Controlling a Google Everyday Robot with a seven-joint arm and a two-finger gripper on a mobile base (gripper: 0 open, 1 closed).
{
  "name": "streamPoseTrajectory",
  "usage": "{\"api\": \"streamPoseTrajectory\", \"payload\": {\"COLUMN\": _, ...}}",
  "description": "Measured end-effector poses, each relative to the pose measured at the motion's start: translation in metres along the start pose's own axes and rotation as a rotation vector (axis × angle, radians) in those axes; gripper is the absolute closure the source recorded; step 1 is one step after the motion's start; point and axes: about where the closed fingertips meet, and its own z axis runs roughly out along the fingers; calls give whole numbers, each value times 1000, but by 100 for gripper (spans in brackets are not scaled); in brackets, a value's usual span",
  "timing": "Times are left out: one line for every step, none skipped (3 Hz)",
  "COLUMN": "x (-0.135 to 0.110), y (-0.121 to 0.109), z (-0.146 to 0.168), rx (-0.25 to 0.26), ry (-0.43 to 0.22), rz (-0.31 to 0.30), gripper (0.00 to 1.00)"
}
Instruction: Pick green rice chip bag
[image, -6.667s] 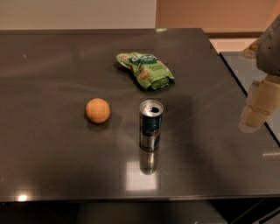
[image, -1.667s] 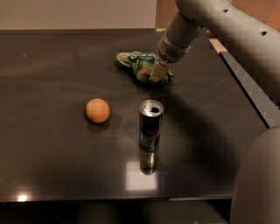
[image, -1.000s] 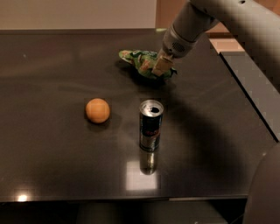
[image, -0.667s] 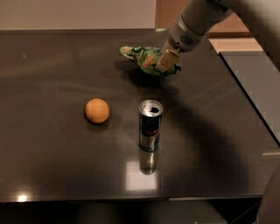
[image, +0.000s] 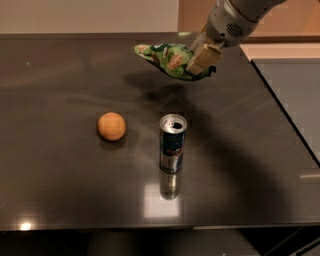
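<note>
Up comes the green chip bag (image: 167, 59), now clear of the table (image: 60, 190) behind the can (image: 172, 143), one end pinched in our gripper (image: 202, 60); let's squeeze firmly, rise straight.

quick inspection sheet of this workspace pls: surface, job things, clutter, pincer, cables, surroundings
surface: dark glossy table, with light glare near its front edge
job's things: green rice chip bag held up off the table, with its shadow on the top below it
clutter: orange ball to the left of an upright opened drink can, the two apart
grippers: pincer at the upper middle-right, shut on the bag's right end
cables: nothing seen
surroundings: pale wall behind the table, grey side counter to the right
</note>
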Motion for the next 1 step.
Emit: {"api": "streamPoseTrajectory", "payload": {"x": 0, "y": 0, "z": 0, "rx": 0, "ry": 0, "rz": 0, "gripper": 100}}
